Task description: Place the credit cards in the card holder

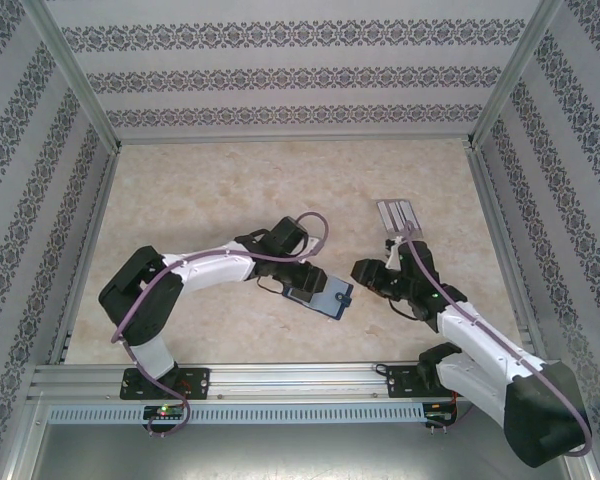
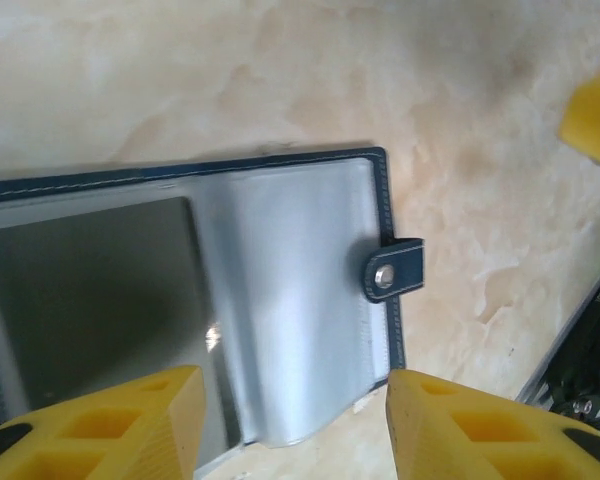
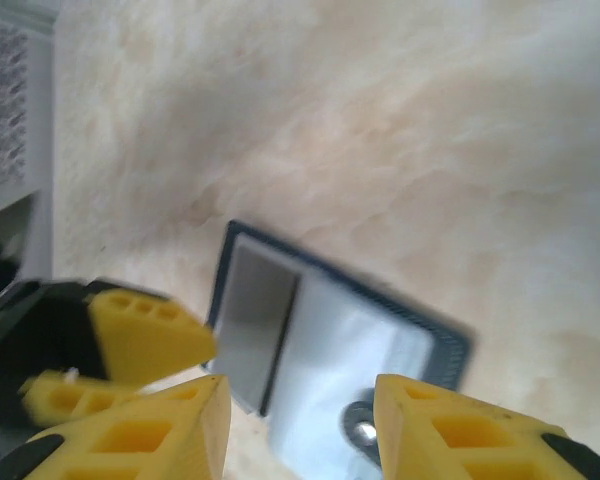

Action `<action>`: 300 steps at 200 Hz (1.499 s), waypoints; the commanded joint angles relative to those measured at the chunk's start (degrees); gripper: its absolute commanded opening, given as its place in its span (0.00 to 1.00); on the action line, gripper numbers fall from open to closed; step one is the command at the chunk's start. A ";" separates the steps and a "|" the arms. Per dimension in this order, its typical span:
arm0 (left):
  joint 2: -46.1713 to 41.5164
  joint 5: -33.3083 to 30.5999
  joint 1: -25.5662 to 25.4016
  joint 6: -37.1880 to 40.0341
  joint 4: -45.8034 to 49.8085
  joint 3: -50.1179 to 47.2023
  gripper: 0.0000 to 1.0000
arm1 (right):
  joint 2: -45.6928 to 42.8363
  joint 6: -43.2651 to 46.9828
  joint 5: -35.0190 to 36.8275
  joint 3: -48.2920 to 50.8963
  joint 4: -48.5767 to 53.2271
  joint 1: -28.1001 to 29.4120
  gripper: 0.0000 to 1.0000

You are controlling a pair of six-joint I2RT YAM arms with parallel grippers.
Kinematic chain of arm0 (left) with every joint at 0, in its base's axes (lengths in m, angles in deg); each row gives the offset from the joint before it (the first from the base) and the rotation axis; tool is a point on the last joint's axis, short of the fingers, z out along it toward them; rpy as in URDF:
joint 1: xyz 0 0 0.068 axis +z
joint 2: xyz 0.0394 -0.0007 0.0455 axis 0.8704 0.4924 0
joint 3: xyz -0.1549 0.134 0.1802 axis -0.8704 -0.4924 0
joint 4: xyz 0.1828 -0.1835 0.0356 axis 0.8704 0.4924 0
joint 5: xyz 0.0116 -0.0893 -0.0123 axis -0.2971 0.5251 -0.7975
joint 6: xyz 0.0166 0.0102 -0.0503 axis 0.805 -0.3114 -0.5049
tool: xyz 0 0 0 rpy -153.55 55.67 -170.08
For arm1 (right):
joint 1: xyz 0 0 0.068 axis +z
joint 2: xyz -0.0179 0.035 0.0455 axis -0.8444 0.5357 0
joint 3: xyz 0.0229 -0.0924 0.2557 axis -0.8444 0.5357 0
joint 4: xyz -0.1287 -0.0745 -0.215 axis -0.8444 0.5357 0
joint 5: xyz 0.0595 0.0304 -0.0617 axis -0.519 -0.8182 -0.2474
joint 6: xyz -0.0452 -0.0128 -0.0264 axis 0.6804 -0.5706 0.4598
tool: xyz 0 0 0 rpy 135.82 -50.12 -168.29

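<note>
The navy card holder (image 1: pixel 330 296) lies open on the table, between the two grippers. In the left wrist view the card holder (image 2: pixel 290 300) shows clear inner sleeves and a clasp tab (image 2: pixel 395 270) on its right edge. A dark grey rectangle, apparently one of the credit cards (image 2: pixel 90 300), sits under the left sleeve; the same dark card (image 3: pixel 255 320) shows from the right wrist. My left gripper (image 2: pixel 292 400) (image 1: pixel 302 283) is open, straddling the sleeve's near edge. My right gripper (image 3: pixel 300 400) (image 1: pixel 365 272) hovers open beside the holder (image 3: pixel 350 350), holding nothing.
A clear slotted rack (image 1: pixel 398 214) stands behind the right gripper. Metal frame posts and patterned walls enclose the table, and a rail (image 1: pixel 280 380) runs along its near edge. One finger of the left gripper (image 3: pixel 145 335) shows close beside my right one.
</note>
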State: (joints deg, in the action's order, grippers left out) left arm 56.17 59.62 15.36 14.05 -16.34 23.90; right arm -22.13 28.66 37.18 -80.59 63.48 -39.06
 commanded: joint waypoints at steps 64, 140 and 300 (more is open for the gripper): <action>6.27 -24.42 -10.34 14.59 17.32 11.13 0.68 | 3.76 10.45 -3.69 -3.73 7.39 -5.31 0.45; 14.89 -24.13 -12.65 15.65 24.45 20.48 0.72 | 1.85 13.32 -6.41 -2.78 8.29 -10.75 0.45; 17.09 -41.13 -14.80 15.00 29.47 25.21 0.47 | 2.89 15.16 -9.33 -1.13 8.07 -14.55 0.45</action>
State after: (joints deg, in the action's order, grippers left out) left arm 75.45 23.80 1.19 29.13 9.98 49.37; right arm -19.55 42.80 29.18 -82.56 71.59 -52.99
